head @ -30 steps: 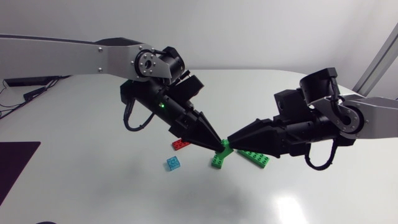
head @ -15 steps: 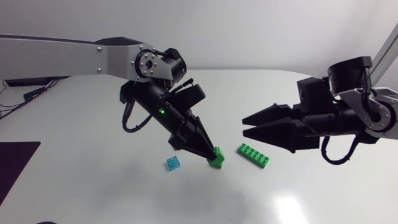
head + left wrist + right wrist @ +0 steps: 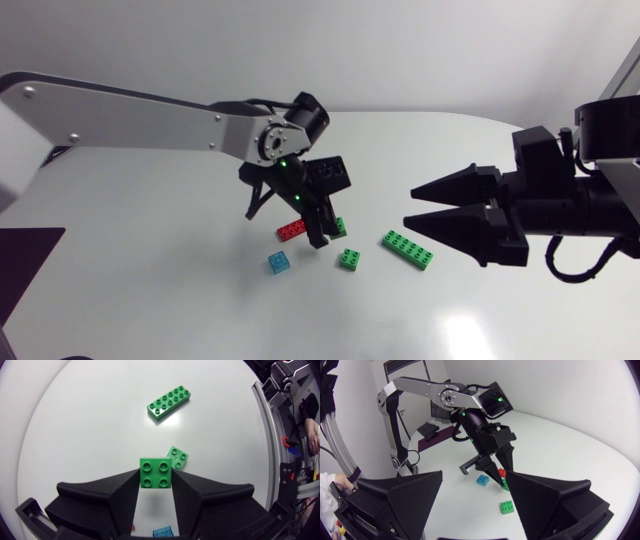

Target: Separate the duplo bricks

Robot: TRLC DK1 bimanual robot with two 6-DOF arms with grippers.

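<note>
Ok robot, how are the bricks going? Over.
Left gripper shut on small green brick. Right gripper open, empty. Second small brick on table, apart. Nothing blocking.

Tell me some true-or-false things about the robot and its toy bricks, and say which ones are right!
1. The left arm's fingers grip a small green square plastic brick. True.
2. The right arm's fingers are shut on the long green plastic brick. False: they are open and hold nothing, and that brick lies flat on the white table.
3. A second small green square brick lies on the table by itself. True.
4. The small red plastic brick is stacked on the see-through blue brick. False: they lie apart on the table, side by side.
</note>
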